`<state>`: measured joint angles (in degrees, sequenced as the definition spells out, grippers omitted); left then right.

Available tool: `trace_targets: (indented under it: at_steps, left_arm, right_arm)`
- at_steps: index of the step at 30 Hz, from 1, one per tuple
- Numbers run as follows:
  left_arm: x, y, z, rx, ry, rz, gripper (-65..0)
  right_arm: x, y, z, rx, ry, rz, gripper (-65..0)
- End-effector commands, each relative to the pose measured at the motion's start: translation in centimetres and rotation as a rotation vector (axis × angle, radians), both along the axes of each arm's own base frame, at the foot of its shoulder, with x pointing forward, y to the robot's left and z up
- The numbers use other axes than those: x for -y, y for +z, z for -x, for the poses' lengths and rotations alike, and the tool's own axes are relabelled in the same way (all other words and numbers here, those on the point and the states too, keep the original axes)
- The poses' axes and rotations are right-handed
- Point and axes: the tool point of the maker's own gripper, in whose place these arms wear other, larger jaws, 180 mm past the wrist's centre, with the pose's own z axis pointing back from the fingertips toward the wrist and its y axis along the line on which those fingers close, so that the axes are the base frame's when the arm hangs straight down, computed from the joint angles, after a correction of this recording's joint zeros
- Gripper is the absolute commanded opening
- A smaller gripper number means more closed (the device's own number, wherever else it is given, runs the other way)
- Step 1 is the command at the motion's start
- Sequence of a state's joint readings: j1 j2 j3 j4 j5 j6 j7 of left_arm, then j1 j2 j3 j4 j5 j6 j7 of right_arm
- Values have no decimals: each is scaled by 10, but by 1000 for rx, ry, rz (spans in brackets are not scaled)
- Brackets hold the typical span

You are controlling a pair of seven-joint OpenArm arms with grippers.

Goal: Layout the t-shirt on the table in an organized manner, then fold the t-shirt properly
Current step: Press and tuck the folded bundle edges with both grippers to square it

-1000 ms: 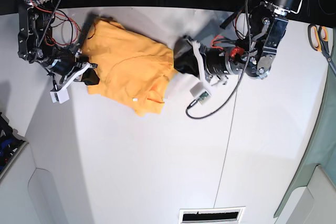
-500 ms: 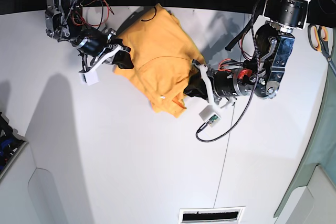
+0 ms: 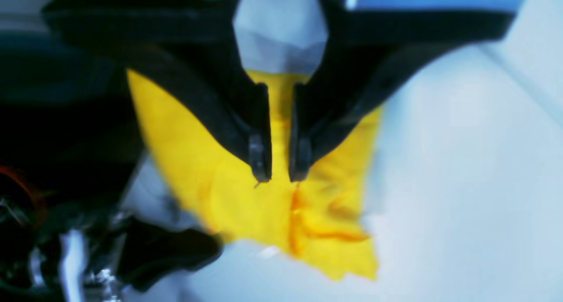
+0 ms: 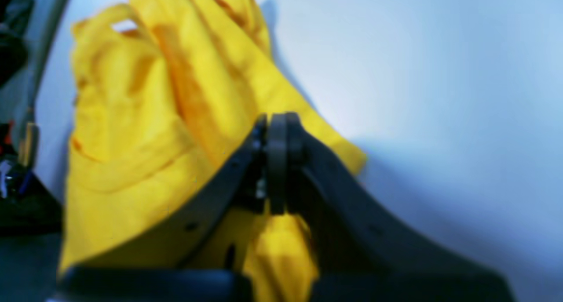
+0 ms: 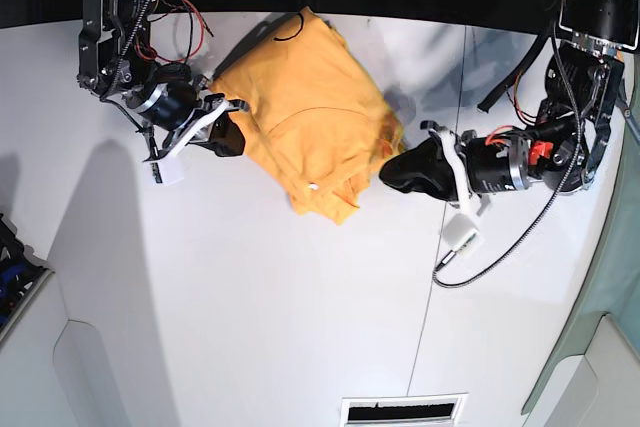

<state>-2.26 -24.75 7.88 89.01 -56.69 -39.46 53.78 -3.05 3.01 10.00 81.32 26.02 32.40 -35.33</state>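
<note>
The orange-yellow t-shirt (image 5: pixel 300 112) lies bunched and creased on the white table (image 5: pixel 250 297) near the far edge, with its small white tag facing up. My right gripper (image 5: pixel 232 135) is at the shirt's left edge. In the right wrist view its fingertips (image 4: pixel 276 130) are pressed together, and cloth (image 4: pixel 132 117) runs between the finger bases. At the shirt's right edge my left gripper (image 5: pixel 392 169) is shut. The left wrist view shows its jaws (image 3: pixel 280 170) almost touching, with a strip of shirt (image 3: pixel 220 179) pinched between them.
A thin dark seam (image 5: pixel 440 247) runs across the table right of the shirt. A black cable (image 5: pixel 490 247) loops from the left arm over the table. A vent slot (image 5: pixel 403 410) sits at the near edge. Dark gear (image 5: pixel 10 267) lies at the left border.
Both grippers have carried the shirt toward the far edge and to the right. In the last half second the left gripper pulled further right with the shirt's edge while the right gripper stayed nearly still.
</note>
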Motion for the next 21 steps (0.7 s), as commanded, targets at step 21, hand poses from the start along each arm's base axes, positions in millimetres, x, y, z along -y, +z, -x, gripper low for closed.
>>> trace_targets:
  at_steps: [21]
  left_arm:
    - [36, -78, 16, -76, 48, -45, -592]
  right_arm:
    - [-5, -11, 21, -58, -6, -59, -650]
